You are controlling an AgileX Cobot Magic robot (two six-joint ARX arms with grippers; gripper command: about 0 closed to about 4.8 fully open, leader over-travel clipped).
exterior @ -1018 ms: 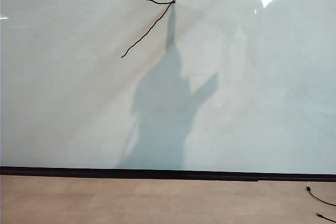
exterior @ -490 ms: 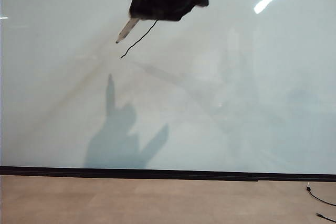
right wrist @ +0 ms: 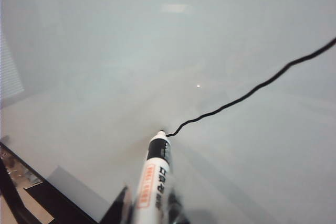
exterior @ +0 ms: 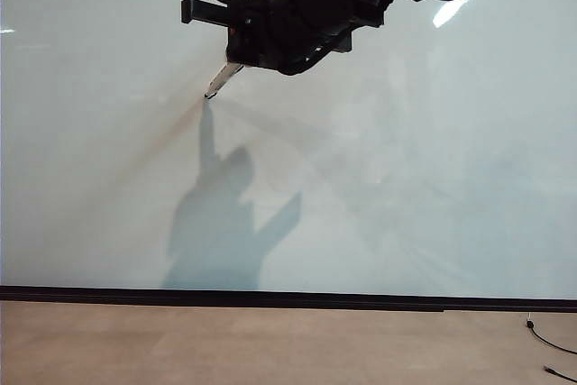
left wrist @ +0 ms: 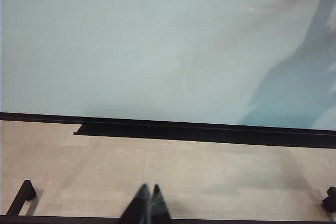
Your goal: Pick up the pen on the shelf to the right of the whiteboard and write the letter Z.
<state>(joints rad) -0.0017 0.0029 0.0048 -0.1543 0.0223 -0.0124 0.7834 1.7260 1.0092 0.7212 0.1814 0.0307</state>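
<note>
Near the top edge of the whiteboard (exterior: 406,178), left of its centre in the exterior view, the right gripper (exterior: 242,59) is closed on the pen (exterior: 219,80), which juts down and to the left from the black gripper body. The pen's dark tip rests at the board surface, and a grey shadow of arm and pen falls on the board below it, reaching down toward the dark strip (exterior: 288,298) along the bottom edge. The right wrist view shows the pen (right wrist: 155,174) as a white barrel with a black collar and red-and-black printing, held between the gripper's dark fingers (right wrist: 122,208) close to the camera. Its tip meets the end of a thin, slightly wobbly black line, the diagonal stroke of the letter Z (right wrist: 252,90), which runs away from the tip across the board; a second short stroke shows at that view's corner. The arm's body covers this writing in the exterior view. The left gripper (left wrist: 148,205) sits low, away from the board, over the beige floor (left wrist: 210,171), its two fingertips pressed together and holding nothing. A black cable (exterior: 548,342) lies on the floor near the board's bottom right corner.
</note>
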